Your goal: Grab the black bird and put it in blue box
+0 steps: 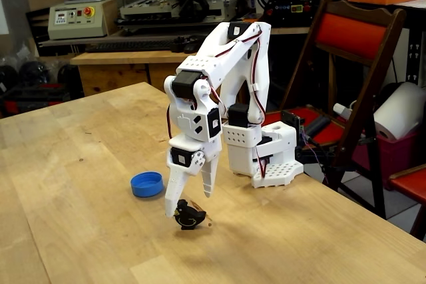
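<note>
The black bird [189,218] stands upright on the wooden table [73,164], a little right of the blue box [147,183], which is a shallow round blue dish. My white gripper [190,204] points down just over the bird and is open. Its long finger [173,194] ends right beside the bird's head; I cannot tell whether it touches. The shorter finger [210,179] hangs above and behind the bird. Nothing is held between them. The blue box is empty.
The arm's white base [263,154] sits near the table's right edge. A red folding chair [349,64] stands beyond that edge, and a workbench [113,64] with machines lies behind the table.
</note>
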`<state>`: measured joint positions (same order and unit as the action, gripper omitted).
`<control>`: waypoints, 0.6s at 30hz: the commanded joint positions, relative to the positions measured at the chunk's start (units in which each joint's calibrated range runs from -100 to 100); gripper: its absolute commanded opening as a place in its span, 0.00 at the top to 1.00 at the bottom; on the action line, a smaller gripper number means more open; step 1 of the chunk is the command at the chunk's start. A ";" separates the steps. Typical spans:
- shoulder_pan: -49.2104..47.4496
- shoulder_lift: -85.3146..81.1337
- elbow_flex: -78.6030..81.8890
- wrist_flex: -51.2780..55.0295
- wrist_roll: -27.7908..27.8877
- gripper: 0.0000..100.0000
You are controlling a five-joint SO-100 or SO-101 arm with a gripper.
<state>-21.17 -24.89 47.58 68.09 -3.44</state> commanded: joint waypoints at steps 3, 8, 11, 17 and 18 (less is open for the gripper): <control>-0.16 -1.34 -0.32 -0.35 0.20 0.58; -0.09 -1.25 -0.32 -0.50 0.24 0.58; -0.16 -1.25 -0.41 -0.50 0.00 0.58; 0.36 -1.25 -0.32 -2.80 -0.05 0.58; 0.36 -1.25 -0.32 -3.43 -0.05 0.58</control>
<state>-21.25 -24.89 47.58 66.57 -3.44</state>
